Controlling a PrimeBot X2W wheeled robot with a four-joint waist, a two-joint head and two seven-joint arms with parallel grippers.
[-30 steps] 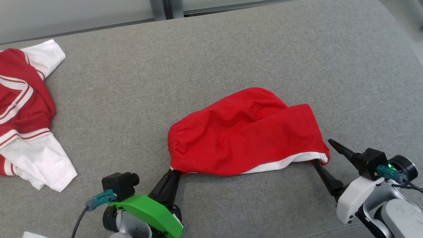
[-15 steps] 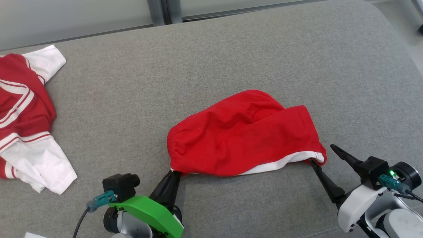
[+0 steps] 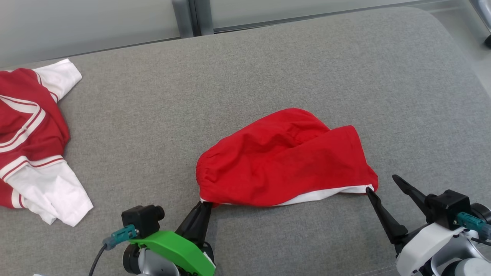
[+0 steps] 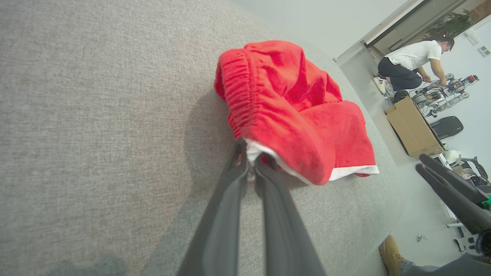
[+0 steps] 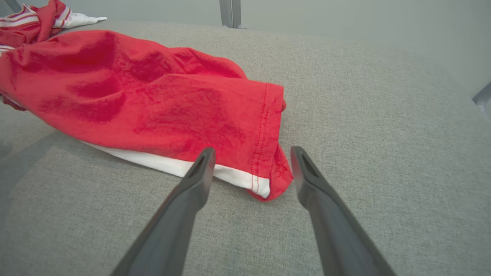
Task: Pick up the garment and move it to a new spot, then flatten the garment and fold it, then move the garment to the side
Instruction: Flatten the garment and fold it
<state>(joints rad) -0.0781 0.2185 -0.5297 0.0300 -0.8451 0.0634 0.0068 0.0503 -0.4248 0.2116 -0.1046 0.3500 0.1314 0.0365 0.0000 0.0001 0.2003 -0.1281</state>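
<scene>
The garment [image 3: 284,161] is a pair of red shorts with a white hem, lying crumpled on the grey cushion [image 3: 268,65]. My left gripper [image 3: 205,205] is shut on the garment's near left corner, by the gathered waistband [image 4: 238,96]; the pinch shows in the left wrist view [image 4: 249,161]. My right gripper [image 3: 381,184] stands open at the garment's right corner, its two fingers either side of the red and white hem tip [image 5: 264,188] without touching it. The garment [image 5: 134,99] spreads away to the upper left in the right wrist view.
A red and white striped shirt [image 3: 30,142] lies at the cushion's left side. The cushion's right edge [image 3: 472,76] drops to the floor. In the left wrist view a person [image 4: 414,61] crouches by a cardboard box [image 4: 412,126], and a shoe [image 4: 391,249] stands near the cushion.
The camera has tilted, shifting the whole picture down a little. My right gripper has drawn back slightly from the hem corner, still open. The left gripper keeps its hold.
</scene>
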